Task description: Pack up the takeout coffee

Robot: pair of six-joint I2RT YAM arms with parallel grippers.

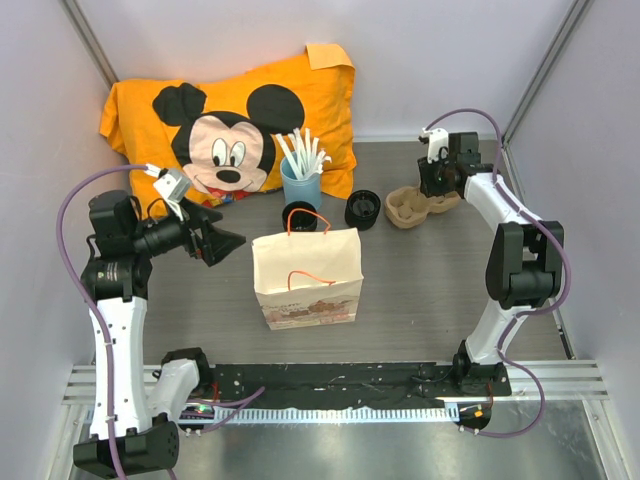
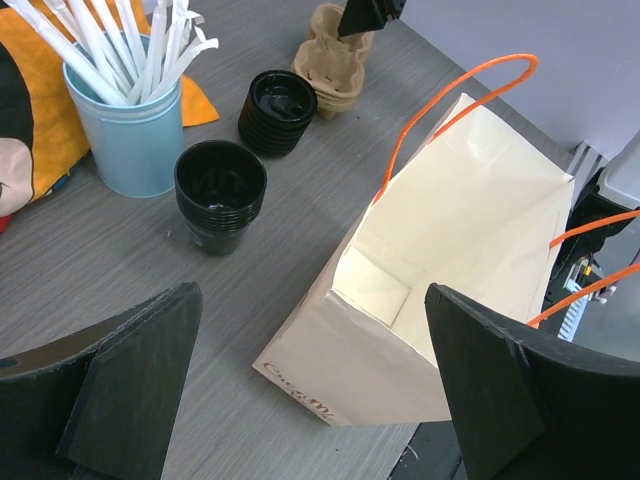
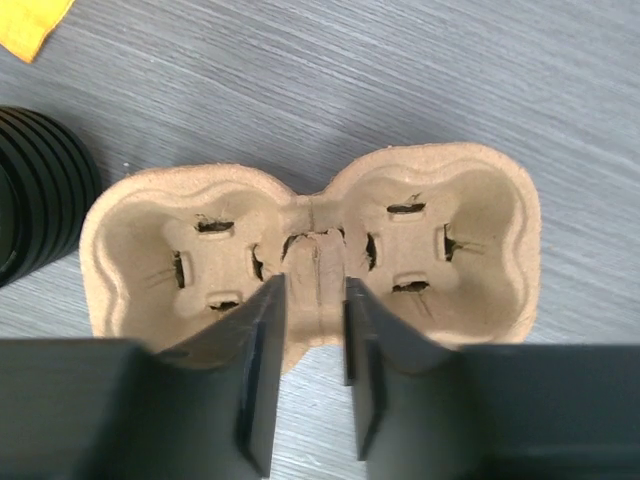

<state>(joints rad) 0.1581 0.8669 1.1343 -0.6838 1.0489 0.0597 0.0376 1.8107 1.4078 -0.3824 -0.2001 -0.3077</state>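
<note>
Takeout coffee [image 1: 300, 217] sits untouched on the surface [image 1: 420, 290] between blue cup [image 1: 300, 185] and bag [image 1: 306, 275], left gripper [image 2: 310, 295] jaws gaping empty, right gripper [image 3: 315, 290] jaws narrow astride the cardboard carrier [image 3: 450, 230] centre ridge, grip unclear, and that thin ridge could crumple or slip free on a lift.

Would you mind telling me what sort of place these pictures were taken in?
Probably a robot test cell, not a café: pale panel walls close in a grey table, and staged props such as a paper bag and a Mickey Mouse cushion sit on it.
</note>
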